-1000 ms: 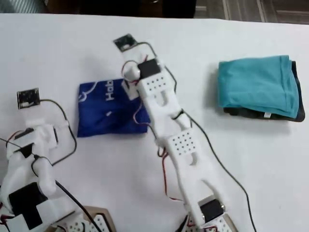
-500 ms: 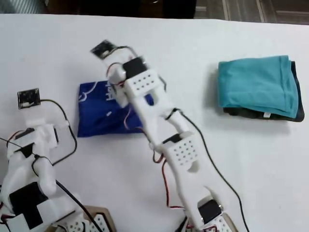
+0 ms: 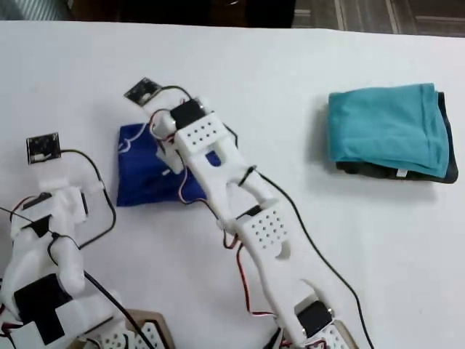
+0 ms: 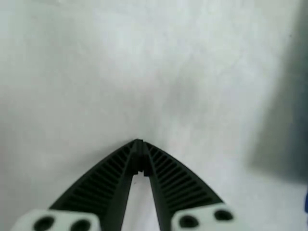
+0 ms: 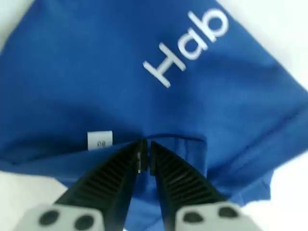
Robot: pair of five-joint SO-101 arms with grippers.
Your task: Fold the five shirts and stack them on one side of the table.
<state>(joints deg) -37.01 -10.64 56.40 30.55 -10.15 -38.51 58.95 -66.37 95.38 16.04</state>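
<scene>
The right gripper [image 5: 143, 145], closed, is hanging just over the folded blue shirt [image 5: 110, 72] while the left gripper [image 4: 139, 144], also closed, is hanging over the white table [image 4: 144, 57].

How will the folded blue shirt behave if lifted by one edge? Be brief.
Probably floppy: the blue shirt is soft, creased cloth, so its layers would likely droop open. Thin, so likely light. Pushed, it may bunch rather than slide on the table.

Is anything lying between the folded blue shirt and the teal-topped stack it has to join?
Nothing visible does. Bare table separates the blue shirt from the teal-topped stack. The right arm itself reaches over the shirt's near edge.
</scene>
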